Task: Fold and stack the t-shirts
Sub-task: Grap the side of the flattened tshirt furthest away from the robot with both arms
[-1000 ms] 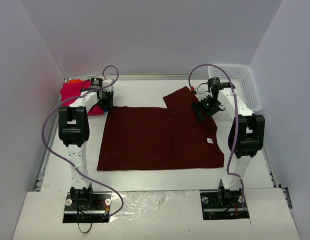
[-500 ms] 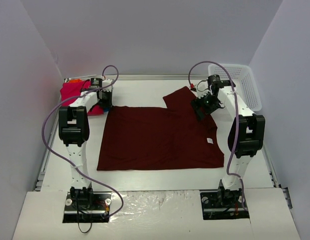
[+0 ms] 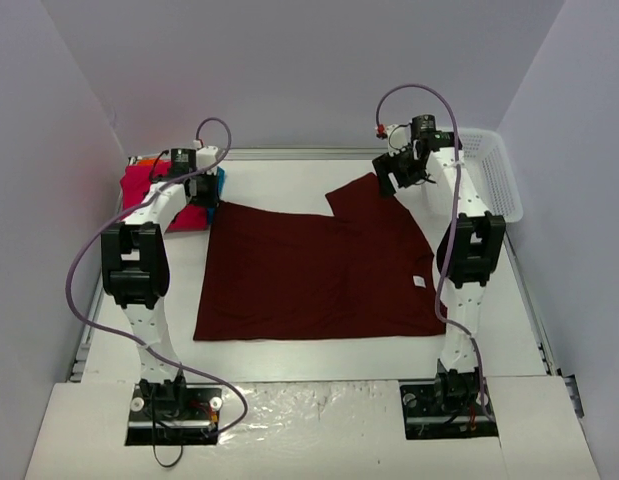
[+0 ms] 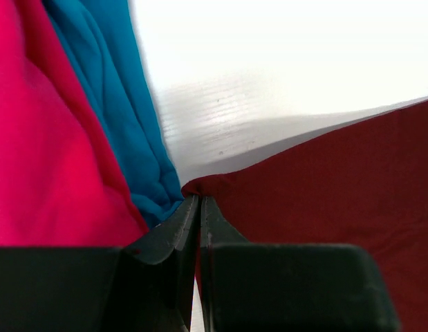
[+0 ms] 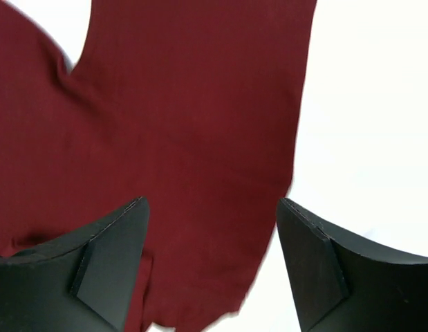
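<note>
Top external view: at the upper left of the frame a bright pink t-shirt (image 3: 144, 185) and a teal t-shirt (image 3: 219, 182) lie bunched together. Just beside them the left gripper (image 3: 207, 198) is clamped on the far-left corner of the maroon t-shirt (image 3: 319, 275), which lies spread across the middle of the table (image 3: 289, 180). In the left wrist view the jaws meet with the maroon corner pinched at their tips. The cloth there is raised slightly off the white surface, with a shadow beneath it, and the teal fabric touches it on the left. Further right, the right gripper (image 3: 391, 178) hovers over the sleeve at the shirt's upper right, jaws wide apart and holding nothing. A white basket (image 3: 489, 170) stands at the far right. The step in hand looks like gripping the far edge for the first fold, with one corner secured and the other not. The next move likely calls for the right gripper to descend onto the sleeve side and close on it. Both arms would then draw the far edge toward the near hem without snagging the teal shirt.
</note>
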Controlling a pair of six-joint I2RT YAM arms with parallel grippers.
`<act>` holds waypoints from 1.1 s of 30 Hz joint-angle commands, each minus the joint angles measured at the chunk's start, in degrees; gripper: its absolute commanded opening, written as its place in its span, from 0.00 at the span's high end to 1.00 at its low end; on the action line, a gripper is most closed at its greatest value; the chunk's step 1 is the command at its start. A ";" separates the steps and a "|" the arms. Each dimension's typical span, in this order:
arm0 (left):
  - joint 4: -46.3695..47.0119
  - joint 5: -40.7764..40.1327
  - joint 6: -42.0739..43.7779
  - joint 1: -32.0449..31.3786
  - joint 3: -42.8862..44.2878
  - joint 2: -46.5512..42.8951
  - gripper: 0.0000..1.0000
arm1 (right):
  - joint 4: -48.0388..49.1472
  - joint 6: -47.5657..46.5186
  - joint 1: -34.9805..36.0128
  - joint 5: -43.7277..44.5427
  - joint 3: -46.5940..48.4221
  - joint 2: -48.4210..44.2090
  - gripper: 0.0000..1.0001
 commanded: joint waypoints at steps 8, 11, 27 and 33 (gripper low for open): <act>3.11 -0.67 2.79 0.20 -3.67 -6.14 0.98 | 3.51 6.81 -0.34 -3.69 15.57 13.50 0.30; 3.47 -0.67 3.05 0.11 -4.46 -6.22 0.98 | 5.26 8.12 -0.34 -3.60 16.37 15.27 0.31; 3.29 0.38 3.05 -0.15 -5.43 -8.51 0.98 | 21.44 17.62 -0.34 -4.05 18.57 23.36 0.26; 3.12 0.91 3.05 -0.06 -5.87 -9.21 0.98 | 25.04 19.90 -0.51 -3.96 19.19 25.64 0.24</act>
